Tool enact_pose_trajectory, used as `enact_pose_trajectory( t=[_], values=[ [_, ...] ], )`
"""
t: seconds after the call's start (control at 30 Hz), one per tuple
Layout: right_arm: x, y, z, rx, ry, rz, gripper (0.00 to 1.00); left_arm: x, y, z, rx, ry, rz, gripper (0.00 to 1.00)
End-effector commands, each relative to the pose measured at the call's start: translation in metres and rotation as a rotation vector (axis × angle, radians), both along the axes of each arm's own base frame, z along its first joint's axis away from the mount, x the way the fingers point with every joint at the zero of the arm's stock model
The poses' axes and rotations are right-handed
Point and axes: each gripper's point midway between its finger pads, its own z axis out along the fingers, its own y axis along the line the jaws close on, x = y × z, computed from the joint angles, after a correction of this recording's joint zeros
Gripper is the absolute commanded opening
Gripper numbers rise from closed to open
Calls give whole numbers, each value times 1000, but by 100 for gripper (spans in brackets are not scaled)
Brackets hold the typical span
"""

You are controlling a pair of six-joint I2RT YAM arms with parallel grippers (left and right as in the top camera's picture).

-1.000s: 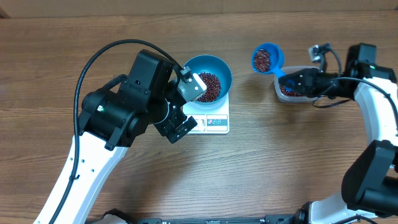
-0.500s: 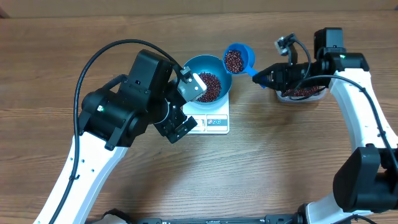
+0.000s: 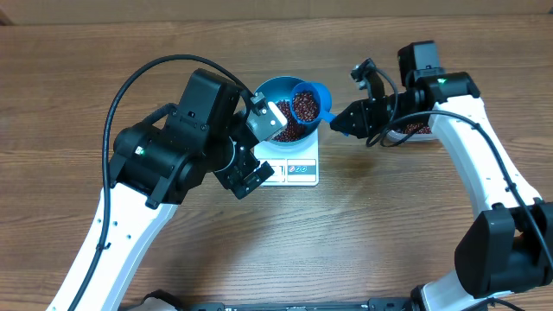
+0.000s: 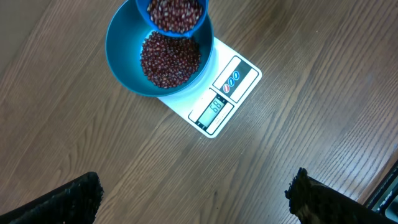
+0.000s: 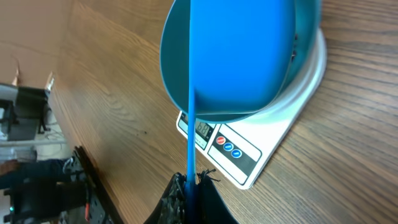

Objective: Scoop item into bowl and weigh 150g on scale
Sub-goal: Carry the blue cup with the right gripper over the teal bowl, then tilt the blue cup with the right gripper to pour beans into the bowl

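Wood-grain table [image 3: 415,242], two arms in attendance. We list:

- **Scale** [image 4: 227,93]: white, carrying the bowl [image 4: 121,56], which holds a partial heap of beans [image 4: 169,59].
- **Scoop** [image 3: 307,104]: loaded with beans, poised over the bowl's rim, not yet tipped. The right gripper [image 3: 346,121] is clamped on its handle.
- **Left gripper** [image 4: 196,196]: jaws wide apart, empty, hovering above the scale.

Step in hand, by our judgement: delivering a scoopful. Next move calls for a slow wrist roll, watching the display.

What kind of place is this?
Probably a robot lab bench, not a kitchen: a left arm and right arm work over a wooden table holding a white scale and blue bowl of beans.
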Motion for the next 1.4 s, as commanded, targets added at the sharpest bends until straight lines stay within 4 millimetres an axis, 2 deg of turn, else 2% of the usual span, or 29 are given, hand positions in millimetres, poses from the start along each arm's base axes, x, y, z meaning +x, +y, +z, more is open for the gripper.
enact_pose_trajectory(
  t=[0.0,0.2,0.4,0.8,1.37],
  values=[
    [12,2,18,-22,-75,2,4,1,1,9,-10,-25,6,99],
    [20,-4,24,-87,-114,-13,4,1,1,9,-10,-25,6,99],
    [19,-2,26,-94,-127,2,4,2,1,9,-10,-25,6,100],
    [6,27,15,-211,-168,91,4,1,1,9,-10,-25,6,100],
    [6,30,2,-381,-220,104,4,1,1,9,-10,-25,6,100]
  ],
)
